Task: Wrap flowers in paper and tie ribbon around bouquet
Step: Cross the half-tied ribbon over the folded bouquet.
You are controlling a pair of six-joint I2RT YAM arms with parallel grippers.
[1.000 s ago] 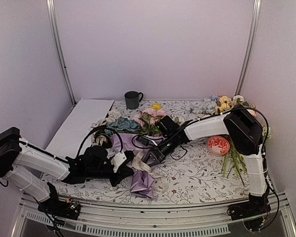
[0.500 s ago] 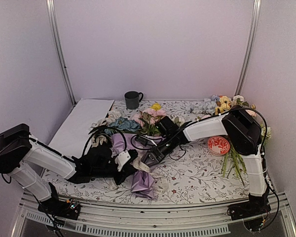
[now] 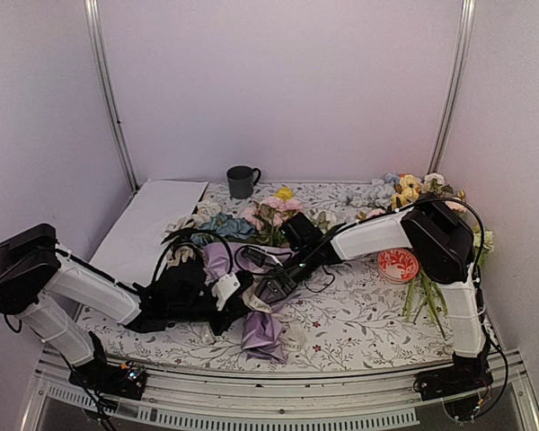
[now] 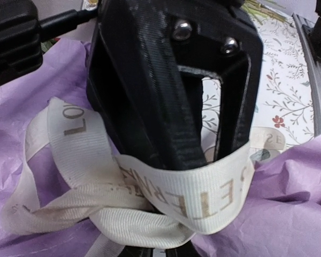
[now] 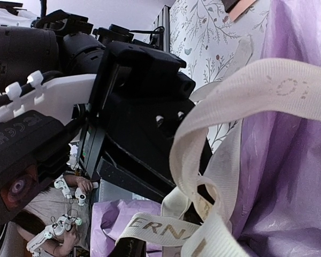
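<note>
The bouquet lies on the table, its lilac paper (image 3: 259, 330) cone pointing toward me. The flowers (image 3: 274, 211), pink with one yellow bloom, are at its far end. The cream ribbon (image 3: 254, 303) is looped over the cone's narrow part. My left gripper (image 3: 236, 292) comes in from the left and is shut on a bunched fold of the ribbon (image 4: 203, 193), which bears gold lettering. My right gripper (image 3: 271, 287) faces it closely from the right, jaws slightly apart. A ribbon (image 5: 166, 233) loop drapes over its fingers against the paper (image 5: 294, 160). Both sets of fingertips are mostly hidden.
A dark mug (image 3: 242, 180) stands at the back. A flat white sheet (image 3: 148, 229) lies at the left. A red patterned bowl (image 3: 397, 264) and a loose pile of flowers (image 3: 418, 190) with long stems (image 3: 427, 301) are at the right. A tan ribbon coil (image 3: 183, 253) lies behind my left gripper.
My right gripper has slid a little left and back along the cone, and its jaws have spread slightly. The left arm's elbow rose early on; its gripper keeps hold of the ribbon.
</note>
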